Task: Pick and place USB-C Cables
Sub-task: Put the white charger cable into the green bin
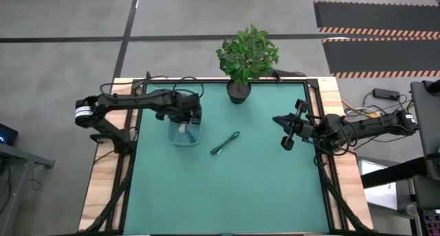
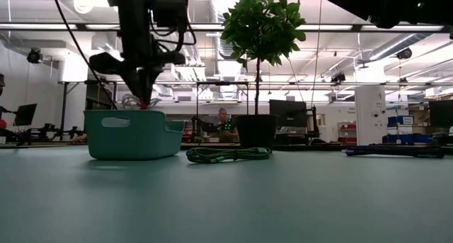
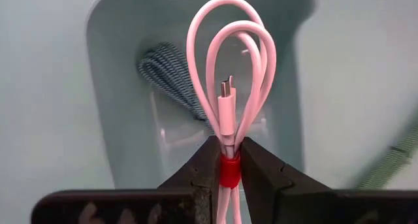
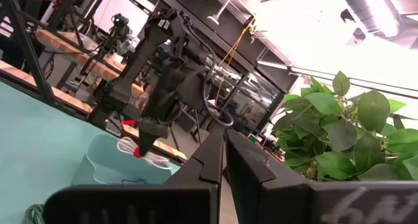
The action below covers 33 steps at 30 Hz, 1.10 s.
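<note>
The left hand (image 3: pixel 227 160), pinched shut on the white cable (image 3: pixel 228 87) at its red tie, dangles it over the bin (image 1: pixel 185 134); light, floppy, best gripped there.

The right gripper (image 4: pixel 222 160) shows its two dark fingers pressed together. Beyond them, the left gripper (image 4: pixel 145 144) hangs over the pale teal bin (image 4: pixel 108 165), pinching a white cable (image 4: pixel 140 155) at its red band. A green cable (image 4: pixel 31 214) lies on the worktop (image 4: pixel 32 139). Plant leaves (image 4: pixel 346 126) fill one side.
</note>
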Each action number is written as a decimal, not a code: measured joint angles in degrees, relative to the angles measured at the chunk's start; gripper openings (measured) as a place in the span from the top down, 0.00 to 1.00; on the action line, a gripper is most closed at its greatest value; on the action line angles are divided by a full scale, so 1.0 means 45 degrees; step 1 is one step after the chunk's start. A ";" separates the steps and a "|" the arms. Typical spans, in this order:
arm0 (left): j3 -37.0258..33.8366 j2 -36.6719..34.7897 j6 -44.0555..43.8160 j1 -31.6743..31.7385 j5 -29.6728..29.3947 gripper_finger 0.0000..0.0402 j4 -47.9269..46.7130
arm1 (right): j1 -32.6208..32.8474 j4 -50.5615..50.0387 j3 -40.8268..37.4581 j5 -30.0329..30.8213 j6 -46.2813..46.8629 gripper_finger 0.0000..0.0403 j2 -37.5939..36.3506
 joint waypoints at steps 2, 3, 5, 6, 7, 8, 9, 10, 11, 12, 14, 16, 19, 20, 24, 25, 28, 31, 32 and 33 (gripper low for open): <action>-0.0232 0.0010 0.0000 0.0058 -0.0010 0.92 0.0002 | 0.0000 0.0000 0.0000 0.0000 0.0000 0.97 0.0000; -0.0337 0.0010 -0.0001 0.0097 -0.0015 0.92 0.0055 | 0.0000 0.0000 0.0000 0.0000 0.0001 0.97 0.0004; -0.0509 0.0010 -0.0010 0.0188 -0.0015 0.92 0.0172 | 0.0000 0.0002 0.0000 0.0000 0.0000 0.97 0.0005; -0.0609 0.0010 -0.0010 0.0254 -0.0020 0.92 0.0183 | 0.0000 0.0000 0.0000 0.0000 0.0000 0.97 0.0005; -0.0726 0.0010 -0.0014 0.0326 -0.0024 0.92 0.0215 | 0.0000 0.0004 0.0000 0.0001 0.0000 0.97 0.0005; -0.0844 0.0010 -0.0019 0.0393 -0.0029 0.92 0.0335 | 0.0000 0.0001 0.0000 0.0004 0.0001 0.97 0.0005; -0.0952 0.0010 -0.0024 0.0466 -0.0029 0.92 0.0553 | 0.0000 0.0003 0.0000 0.0000 0.0002 0.97 0.0010; -0.1048 0.0010 -0.0022 0.0535 -0.0036 0.92 0.0797 | 0.0000 0.0005 0.0000 0.0000 0.0000 0.97 0.0010; -0.1117 0.0010 -0.0024 0.0608 -0.0044 0.92 0.0941 | 0.0000 0.0000 0.0000 0.0000 0.0000 0.97 0.0010; -0.1172 0.0010 -0.0024 0.0684 -0.0049 0.92 0.1032 | 0.0000 0.0000 0.0000 0.0000 0.0000 0.97 0.0010; -0.1245 0.0010 -0.0024 0.0804 -0.0063 0.92 0.1285 | 0.0000 0.0005 0.0000 0.0000 0.0000 0.97 0.0010; -0.1409 0.0010 -0.0029 0.0874 -0.0072 0.92 0.1534 | 0.0000 0.0000 0.0000 0.0000 -0.0010 0.97 0.0010; -0.1677 0.0010 -0.0057 0.0918 -0.0110 0.92 0.1884 | 0.0000 0.0000 0.0000 0.0005 -0.0015 0.97 0.0010; -0.1757 0.0010 -0.0058 0.0913 -0.0112 0.92 0.1947 | 0.0000 0.0000 0.0000 0.0000 -0.0015 0.97 0.0010; -0.1923 0.0010 -0.0058 0.0913 -0.0112 0.92 0.1999 | -0.0005 0.0000 0.0000 0.0004 -0.0066 0.97 0.0010; -0.1955 0.0010 -0.0058 0.0913 -0.0117 0.92 0.2026 | -0.0005 0.0000 0.0000 0.0005 -0.0072 0.97 0.0010; -0.1986 0.0010 -0.0056 0.0913 -0.0130 0.92 0.2036 | -0.0005 0.0000 0.0000 0.0005 -0.0097 0.97 0.0010; -0.1986 0.0010 -0.0019 0.0913 -0.0260 0.92 0.2085 | -0.0005 0.0000 0.0000 0.0005 -0.0097 0.97 0.0010; -0.1986 0.0010 -0.0019 0.0913 -0.0281 0.92 0.2086 | -0.0005 0.0000 0.0000 0.0005 -0.0097 0.97 0.0010; -0.1986 0.0010 -0.0019 0.0913 -0.0319 0.92 0.2090 | -0.0005 0.0000 0.0000 0.0005 -0.0096 0.97 0.0010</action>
